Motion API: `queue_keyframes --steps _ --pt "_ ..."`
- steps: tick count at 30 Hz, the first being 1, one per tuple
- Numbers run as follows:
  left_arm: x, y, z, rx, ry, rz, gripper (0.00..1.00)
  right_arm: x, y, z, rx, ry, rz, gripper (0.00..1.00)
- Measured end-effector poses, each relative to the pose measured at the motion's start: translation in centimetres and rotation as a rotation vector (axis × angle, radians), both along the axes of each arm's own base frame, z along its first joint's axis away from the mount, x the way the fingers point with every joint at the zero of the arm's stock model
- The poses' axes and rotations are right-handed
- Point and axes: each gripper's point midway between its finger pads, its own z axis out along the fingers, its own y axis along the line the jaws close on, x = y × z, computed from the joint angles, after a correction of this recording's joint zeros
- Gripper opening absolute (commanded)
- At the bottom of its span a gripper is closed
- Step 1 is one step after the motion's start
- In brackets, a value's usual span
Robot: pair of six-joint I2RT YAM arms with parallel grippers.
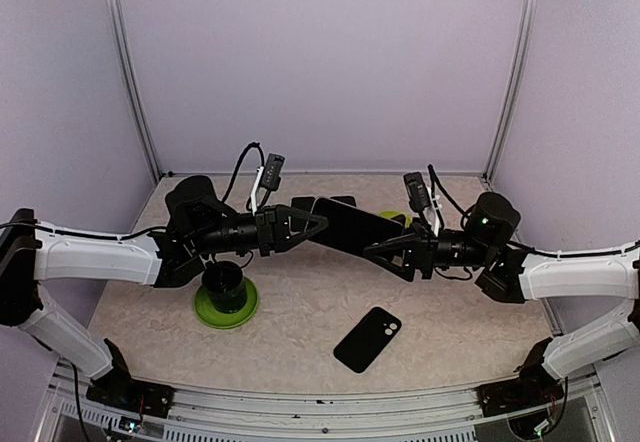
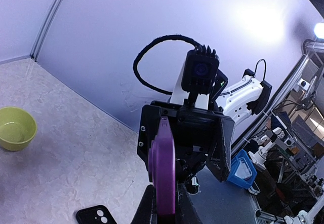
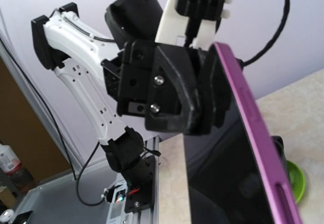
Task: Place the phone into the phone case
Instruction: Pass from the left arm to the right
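The phone (image 1: pixel 350 227), purple-edged with a dark screen, hangs in the air between the two arms. My left gripper (image 1: pixel 315 224) is shut on its left end; in the left wrist view its fingers pinch the purple edge (image 2: pixel 164 168). My right gripper (image 1: pixel 382 247) straddles the other end, its jaws open with gaps on both sides of the phone (image 3: pixel 253 133). The black phone case (image 1: pixel 367 339) lies flat on the table below, camera cutout to the upper right, and shows in the left wrist view as the case (image 2: pixel 96 215).
A black cup on a green plate (image 1: pixel 226 302) stands under the left arm. A small green bowl (image 1: pixel 395 219) sits behind the phone, near the back. The enclosure's walls and posts close in the table (image 1: pixel 300 332).
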Motion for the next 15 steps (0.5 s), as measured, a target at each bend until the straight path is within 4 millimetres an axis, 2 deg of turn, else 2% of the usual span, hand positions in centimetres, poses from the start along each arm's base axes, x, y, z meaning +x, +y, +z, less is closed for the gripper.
queue_keyframes --steps 3,7,10,12,15 --pt "-0.02 0.01 0.19 -0.008 0.006 -0.001 0.0 -0.12 -0.02 0.2 0.013 -0.009 0.005 0.65" --pt "-0.15 0.03 0.24 -0.016 0.015 -0.005 0.0 -0.19 -0.06 0.21 0.024 -0.011 0.006 0.52" --pt "-0.36 0.07 0.15 -0.023 0.021 -0.009 0.0 -0.18 -0.03 0.13 0.03 -0.005 0.007 0.36" --pt "-0.55 0.09 0.01 -0.027 0.025 -0.013 0.0 -0.09 0.0 -0.13 0.028 0.007 0.005 0.19" --pt "-0.99 0.06 -0.06 -0.032 0.026 -0.028 0.0 0.17 0.05 -0.54 0.023 0.028 -0.004 0.01"
